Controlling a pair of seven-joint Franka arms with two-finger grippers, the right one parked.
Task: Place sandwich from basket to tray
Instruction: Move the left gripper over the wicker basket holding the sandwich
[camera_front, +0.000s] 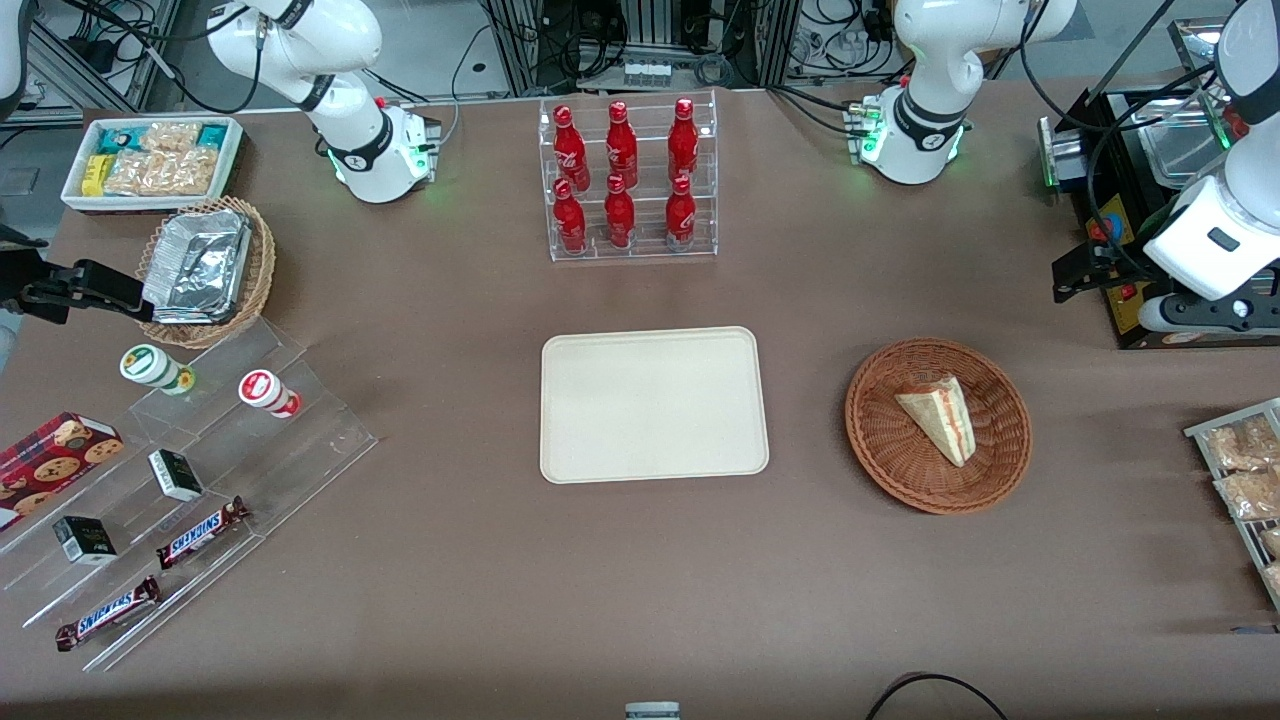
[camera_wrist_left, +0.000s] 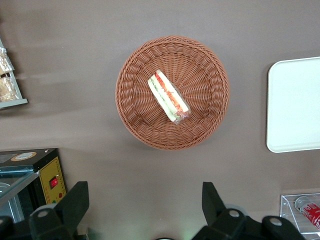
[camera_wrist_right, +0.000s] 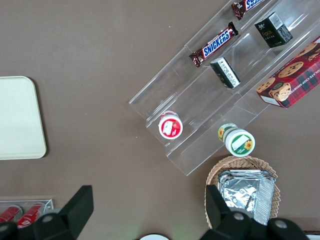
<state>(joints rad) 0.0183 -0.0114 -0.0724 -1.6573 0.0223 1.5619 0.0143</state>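
Hovering high above the brown worktop toward the working arm's end, the gripper looks straight down on the basket, its black fingers spread wide apart with nothing between them. In the front view the gripper's own tips can be made out.

Sandwich – small triangular wedge, pale bread, red, orange and green layers along one edge, seemingly in clear wrap – lies on its side in the middle of the basket, a round shallow bowl of reddish-brown woven wicker. Tray sits near the worktop's centre, well apart from the basket: flat, cream-beige, smooth plastic, rounded corners, low rim, nothing on it.

Farther from the front camera than the tray, a clear acrylic rack holds six red bottles with white script, too small to read. Toward the parked arm's end: tan wicker basket of crinkled foil containers, a stepped clear stand with two bars marked "SNICKERS", small dark boxes, two round-lidded cups.
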